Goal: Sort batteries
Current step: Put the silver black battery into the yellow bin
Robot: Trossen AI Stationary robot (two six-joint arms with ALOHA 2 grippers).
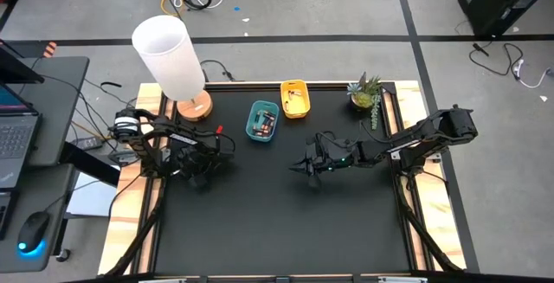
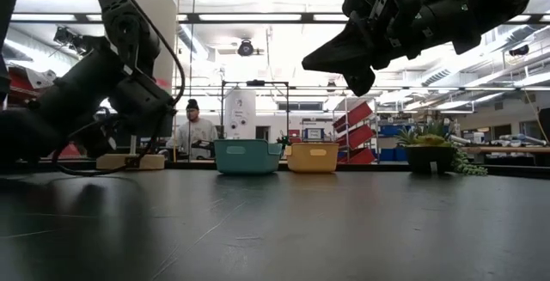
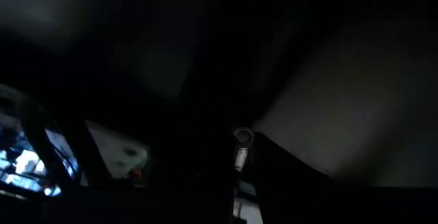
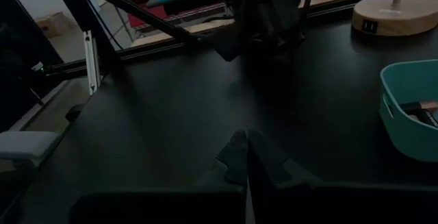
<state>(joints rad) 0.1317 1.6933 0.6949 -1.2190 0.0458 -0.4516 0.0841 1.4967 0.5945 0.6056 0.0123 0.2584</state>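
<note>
My left gripper (image 1: 202, 176) is low over the black table's left part, and its wrist view is very dark. A small whitish battery (image 3: 241, 147) shows between its dark fingers. My right gripper (image 4: 246, 147) hovers shut above the table's middle (image 1: 308, 170), holding nothing. The teal bin (image 1: 262, 120) and the yellow bin (image 1: 295, 99) stand at the table's far side. Dark batteries (image 4: 422, 112) lie in the teal bin. My left gripper has the small whitish battery between its fingertips, whose ringed end (image 3: 241, 136) sticks out beside one dark finger (image 3: 287, 166). The fingers slant down toward the table. The darkness hides whether the battery rests on the table or is lifted clear.
A white lamp on a wooden base (image 1: 192, 106) stands at the far left corner, close to my left arm. A small potted plant (image 1: 365, 93) is at the far right corner. A person (image 2: 194, 131) is in the room beyond the table.
</note>
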